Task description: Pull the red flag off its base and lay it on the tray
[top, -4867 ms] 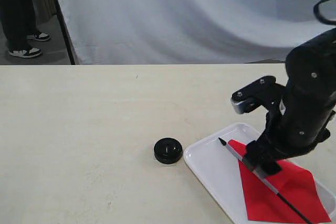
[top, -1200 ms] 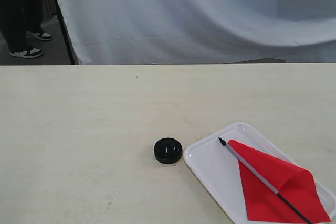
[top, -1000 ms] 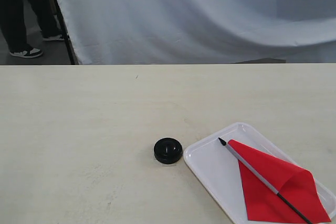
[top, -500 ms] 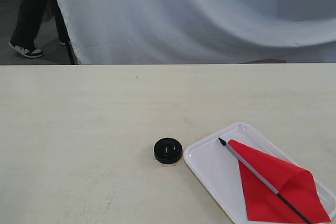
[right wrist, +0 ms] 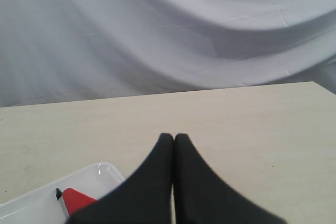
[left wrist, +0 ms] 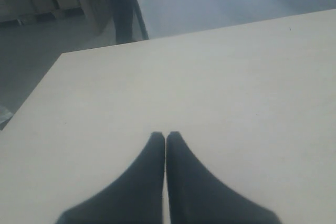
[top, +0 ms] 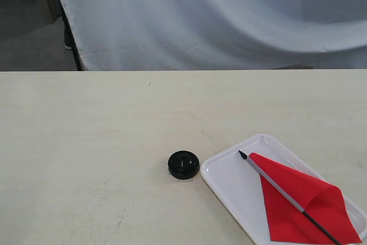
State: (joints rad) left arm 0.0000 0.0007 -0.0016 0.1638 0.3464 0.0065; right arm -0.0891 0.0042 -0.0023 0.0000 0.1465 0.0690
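The red flag (top: 304,206) lies flat inside the white tray (top: 229,170) at the table's front right, its pole running diagonally with the black tip toward the tray's far corner. The round black base (top: 183,164) sits on the table just left of the tray, with nothing in it. Neither arm shows in the exterior view. My left gripper (left wrist: 166,136) is shut with nothing in it, over bare tabletop. My right gripper (right wrist: 174,137) is shut and holds nothing; beside it I see a corner of the tray (right wrist: 100,170) and a bit of the red flag (right wrist: 76,200).
A white cloth backdrop (top: 218,15) hangs behind the table's far edge. A dark floor and a stand leg (top: 71,38) show at the back left. The table's corner and left edge appear in the left wrist view (left wrist: 60,56).
The right arm, which stood over the flag on the tray 4.9 s ago, has left the exterior view. The person at the back left has walked mostly out of sight. Flag, tray and base have not moved.
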